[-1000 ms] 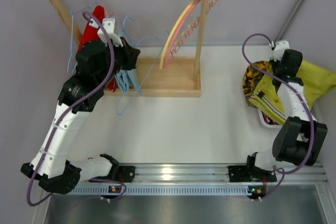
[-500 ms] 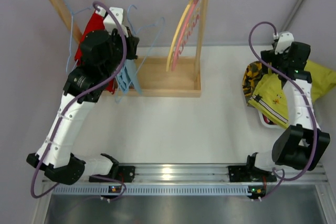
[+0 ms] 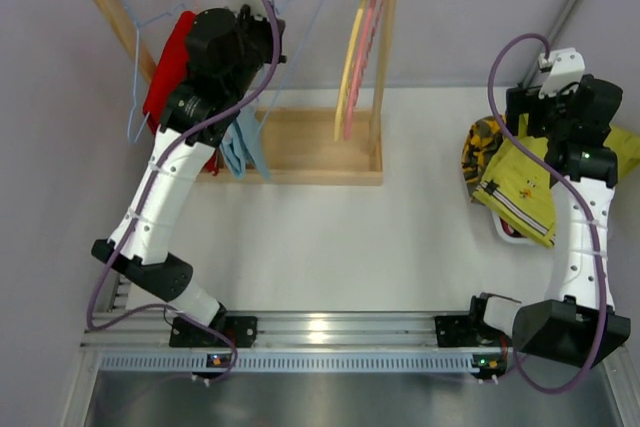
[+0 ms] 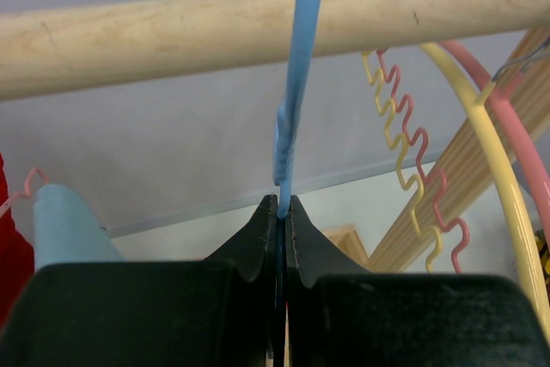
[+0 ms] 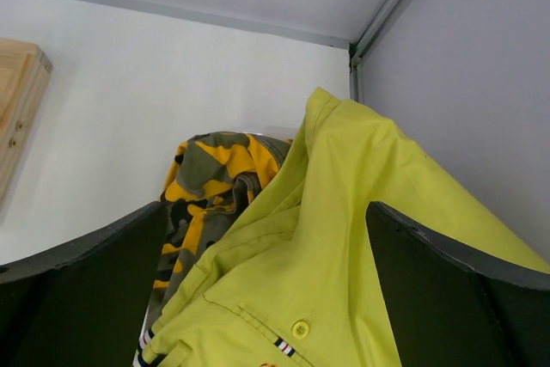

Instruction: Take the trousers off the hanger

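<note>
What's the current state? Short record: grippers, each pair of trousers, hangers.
left gripper: shut on blue hanger, raised to the wooden rail
right gripper: open, over yellow-green trousers
red trousers: hanging below the rail's left end
light blue trousers: hanging, partly hidden by the left arm
yellow-green trousers: off the hanger, lying on patterned cloth at the table's right
yellow hanger, pink hanger: bare, at the rail's right end
</note>
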